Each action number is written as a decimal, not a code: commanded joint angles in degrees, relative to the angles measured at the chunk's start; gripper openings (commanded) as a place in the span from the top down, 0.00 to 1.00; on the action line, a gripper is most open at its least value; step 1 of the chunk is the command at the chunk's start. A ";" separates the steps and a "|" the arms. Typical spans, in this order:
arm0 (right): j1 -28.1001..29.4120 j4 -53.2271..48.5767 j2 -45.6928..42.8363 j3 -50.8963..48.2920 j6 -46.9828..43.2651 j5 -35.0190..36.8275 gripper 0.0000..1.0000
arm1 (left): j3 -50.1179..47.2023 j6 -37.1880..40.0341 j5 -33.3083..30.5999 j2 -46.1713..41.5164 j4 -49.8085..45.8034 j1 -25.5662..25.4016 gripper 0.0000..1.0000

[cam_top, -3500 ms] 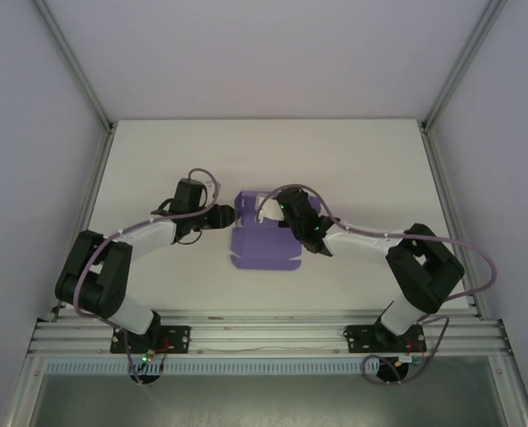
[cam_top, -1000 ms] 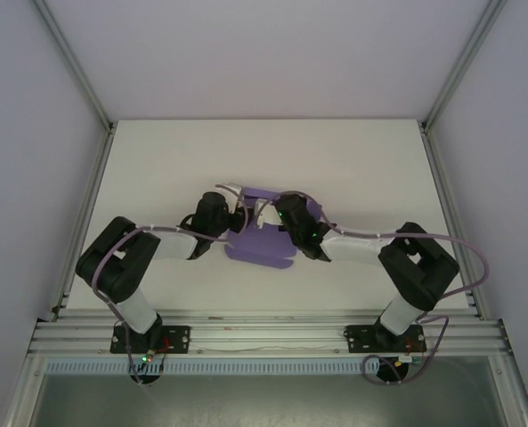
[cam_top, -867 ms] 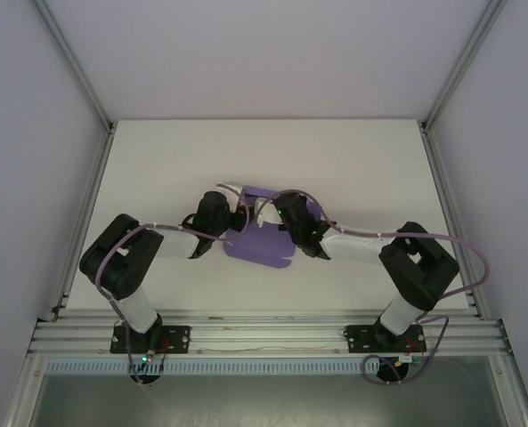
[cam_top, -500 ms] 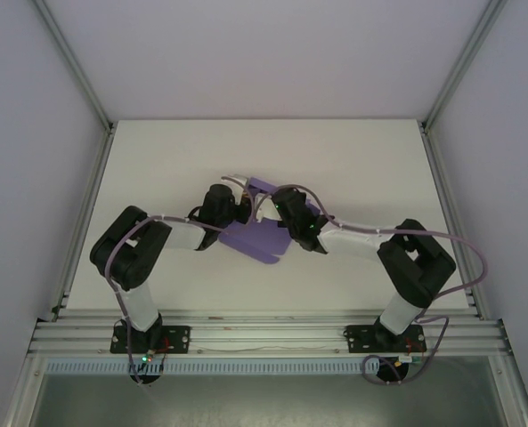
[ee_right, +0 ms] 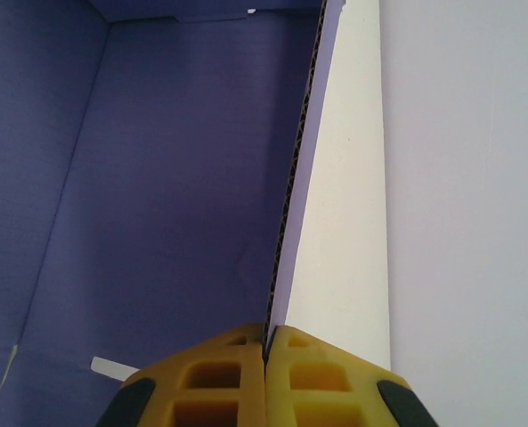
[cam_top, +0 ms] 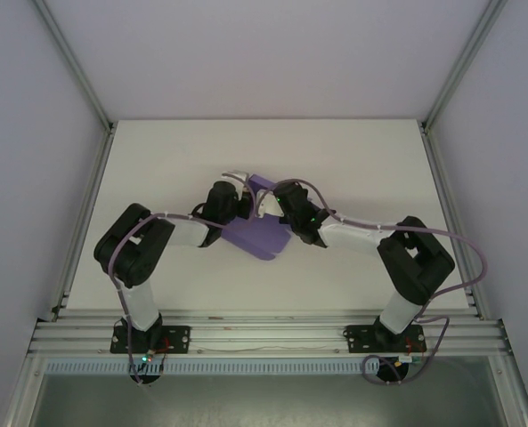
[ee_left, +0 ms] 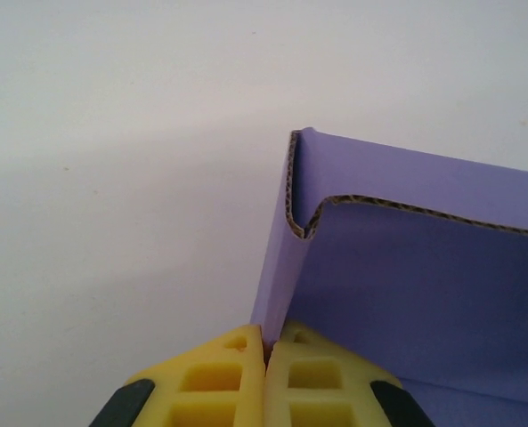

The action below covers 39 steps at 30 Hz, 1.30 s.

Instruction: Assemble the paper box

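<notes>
Two upright walls of the purple paper box (cam_top: 262, 237) are gripped. The left tool (ee_left: 264, 334) is pinched tight on one wall near its folded corner, and the right tool (ee_right: 265, 336) is clamped on another's raw edge. The box is near the middle of the worktop (cam_top: 157, 160), well clear of its edges.

On the table (cam_top: 157, 169), paper box (cam_top: 260, 238) between left gripper (ee_left: 264, 342) and right gripper (ee_right: 265, 343).
</notes>
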 commanded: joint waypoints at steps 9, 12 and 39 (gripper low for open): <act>1.65 -7.83 2.43 -0.79 1.00 -9.81 1.00 | 3.76 -12.19 -19.64 4.56 -7.49 -3.56 1.00; 1.64 -7.66 2.17 -0.85 1.09 -9.96 1.00 | 4.65 -13.32 -22.22 4.56 -9.90 -3.56 1.00; 0.71 -10.10 1.38 0.87 3.20 -14.98 1.00 | 6.53 -13.11 -7.81 3.13 -14.55 2.21 1.00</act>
